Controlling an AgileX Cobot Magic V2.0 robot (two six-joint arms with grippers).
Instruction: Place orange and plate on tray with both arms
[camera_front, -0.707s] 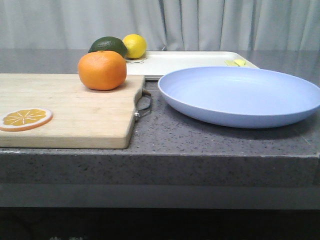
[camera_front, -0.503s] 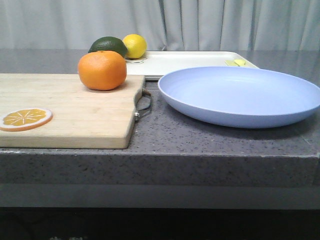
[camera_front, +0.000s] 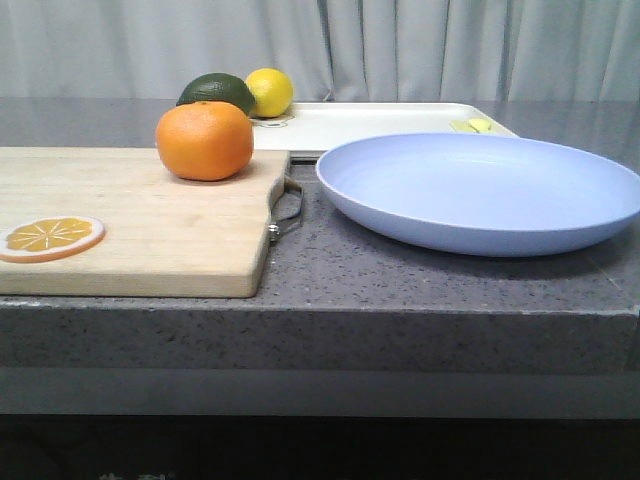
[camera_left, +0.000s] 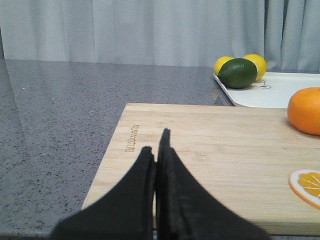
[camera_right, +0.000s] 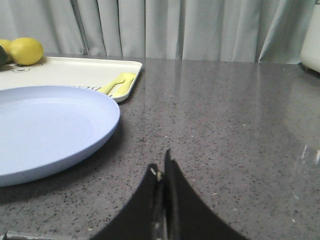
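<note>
The orange (camera_front: 205, 140) rests on the far right part of a wooden cutting board (camera_front: 140, 225); the left wrist view catches it at its edge (camera_left: 306, 110). The pale lavender-blue plate (camera_front: 480, 190) lies on the stone counter to the board's right, also in the right wrist view (camera_right: 47, 130). Behind both sits the cream-white tray (camera_front: 370, 122). My left gripper (camera_left: 157, 145) is shut and empty over the board's near end, well short of the orange. My right gripper (camera_right: 161, 167) is shut and empty over bare counter beside the plate. Neither gripper shows in the front view.
A lemon (camera_front: 269, 91) and a dark green avocado (camera_front: 217, 91) sit at the tray's far left corner, a small yellow utensil (camera_right: 116, 82) at its right end. An orange slice disc (camera_front: 50, 237) lies on the board's near left. The board's metal handle (camera_front: 286, 205) faces the plate.
</note>
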